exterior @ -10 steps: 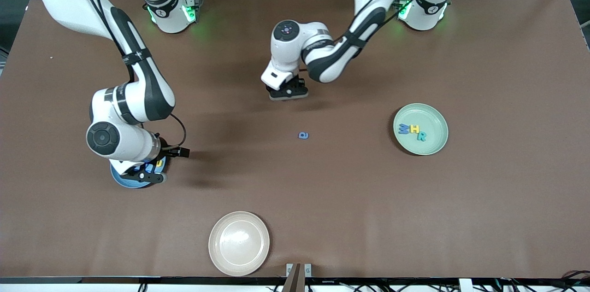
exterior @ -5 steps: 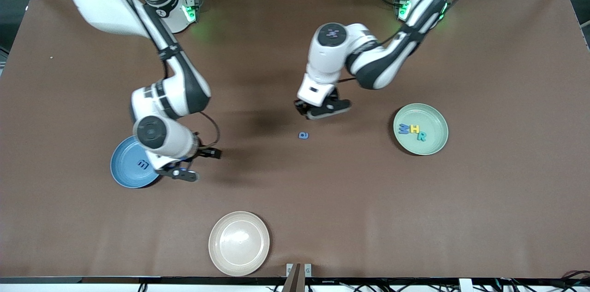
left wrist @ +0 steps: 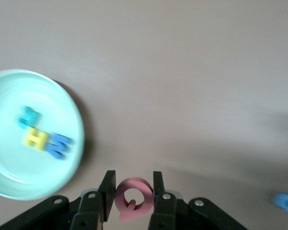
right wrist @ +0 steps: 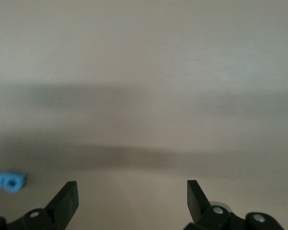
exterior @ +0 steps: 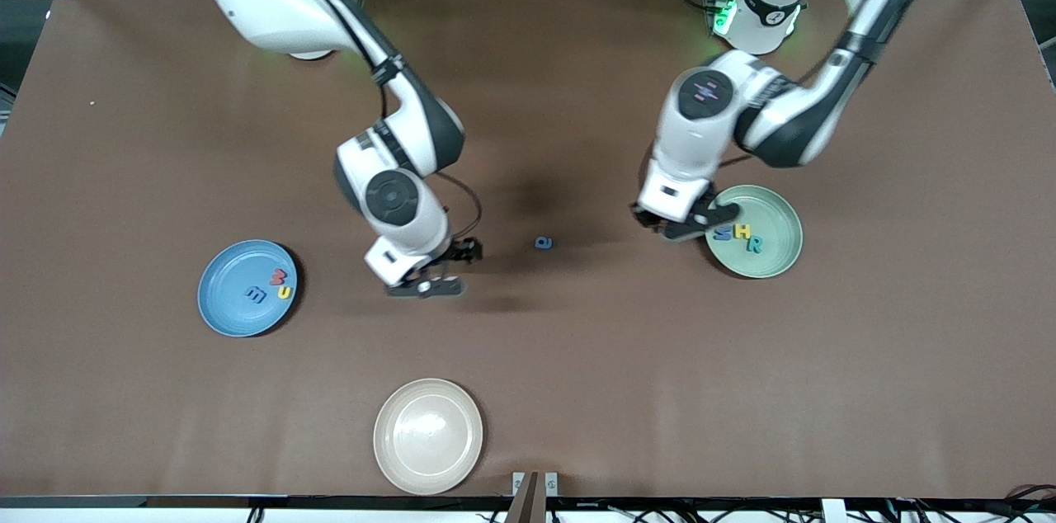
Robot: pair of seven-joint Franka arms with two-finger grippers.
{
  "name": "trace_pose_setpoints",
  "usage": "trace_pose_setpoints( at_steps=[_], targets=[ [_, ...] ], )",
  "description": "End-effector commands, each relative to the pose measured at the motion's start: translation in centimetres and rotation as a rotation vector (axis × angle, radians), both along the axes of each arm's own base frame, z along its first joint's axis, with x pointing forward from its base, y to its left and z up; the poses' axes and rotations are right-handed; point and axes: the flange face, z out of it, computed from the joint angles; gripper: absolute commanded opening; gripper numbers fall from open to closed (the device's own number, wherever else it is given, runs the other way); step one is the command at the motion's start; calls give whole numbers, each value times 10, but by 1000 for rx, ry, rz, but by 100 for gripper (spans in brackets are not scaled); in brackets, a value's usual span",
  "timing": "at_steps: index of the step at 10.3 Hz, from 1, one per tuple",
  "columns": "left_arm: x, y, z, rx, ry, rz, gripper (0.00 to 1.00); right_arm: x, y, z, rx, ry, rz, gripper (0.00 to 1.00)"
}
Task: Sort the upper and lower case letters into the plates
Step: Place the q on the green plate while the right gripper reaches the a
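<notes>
My left gripper [exterior: 687,224] is shut on a red foam letter Q [left wrist: 133,196] and hangs over the table at the rim of the mint green plate [exterior: 780,209]. That plate holds a blue letter [exterior: 723,233], a yellow H [exterior: 740,231] and a teal R [exterior: 755,243]; it also shows in the left wrist view [left wrist: 9,177]. A blue letter a [exterior: 542,242] lies on the table between the grippers. My right gripper [exterior: 425,285] is open and empty [right wrist: 132,196] over bare table, near the a [right wrist: 10,181]. The sky blue plate [exterior: 227,313] holds three letters.
A beige plate [exterior: 427,435] with nothing on it sits near the table's front edge. The brown table top [exterior: 577,358] spreads wide around the plates.
My right gripper has left the sky blue plate and moved toward the table's middle, uncovering the letters there. My left gripper has carried the red Q toward the mint green plate.
</notes>
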Motion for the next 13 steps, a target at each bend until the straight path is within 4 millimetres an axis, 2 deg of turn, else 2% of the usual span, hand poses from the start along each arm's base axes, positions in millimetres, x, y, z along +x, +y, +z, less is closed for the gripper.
trace_pose_setpoints(
  at_steps=[1, 3, 4, 5, 6, 7, 8, 10, 11, 13],
  targets=[
    [3, 57, -8, 32, 41, -56, 0, -26, 44, 2, 2, -11, 222, 100],
    [17, 115, -28, 18, 98, -78, 0, -53, 75, -10, -6, -1, 377, 100],
    [19, 129, -39, 2, 125, -79, 0, -66, 89, -16, -20, -2, 481, 100],
    [22, 145, -45, -7, 135, -57, 0, -69, 94, -18, -23, -15, 578, 100],
    [22, 146, -49, -14, 143, -55, 16, -65, 97, -19, -6, -52, 676, 100],
    [22, 145, -49, -16, 144, -55, 61, -62, 101, -20, 17, -96, 786, 100],
    [23, 146, -47, -12, 139, -54, 100, -60, 103, -29, 26, -119, 869, 100],
    [25, 146, -27, 24, 112, -65, 100, -53, 108, -40, 46, -165, 958, 100],
    [24, 149, -15, 60, 118, -152, 100, -48, 112, -41, 48, -171, 979, 100],
    [26, 156, 23, 134, 127, -231, 100, -49, 128, -45, 55, -179, 991, 100]
  ],
)
